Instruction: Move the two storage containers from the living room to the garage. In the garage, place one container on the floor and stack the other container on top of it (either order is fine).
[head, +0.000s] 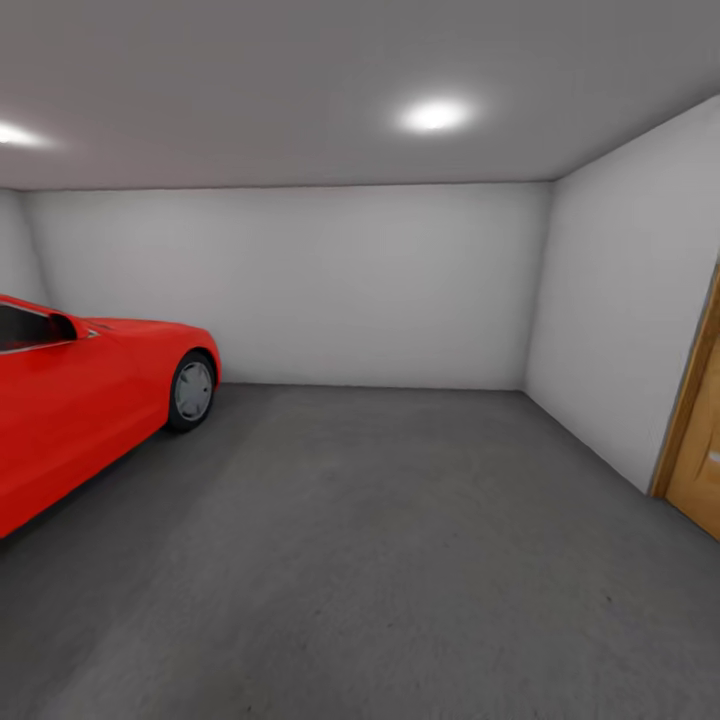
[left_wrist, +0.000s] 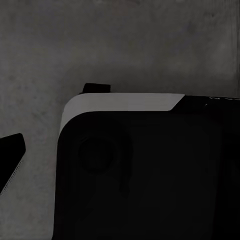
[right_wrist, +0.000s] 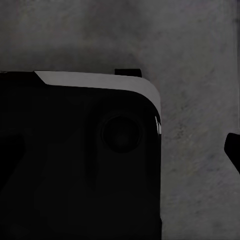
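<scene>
Ahead, garage floor (head: 400, 560), a red car (head: 80, 400) at left.

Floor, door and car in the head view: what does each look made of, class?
Floor: likely concrete, matte, mottled dark grey. Door: apparently wood, orange-brown with a smooth frame. Car: seemingly painted metal, uniform bright red with a faint sheen.

L wrist view: a dark, round-cornered part of the robot's body (left_wrist: 150, 175) with a pale grey band along its edge takes up most of the pic, w/ one black fingertip (left_wrist: 10, 155) poking in at the side, well apart from it. R wrist view: much the same, a dark body part (right_wrist: 75, 160) w/ a pale strip and a black fingertip (right_wrist: 233, 150) at the frame edge. Jaws' state can't be told for either arm.
</scene>
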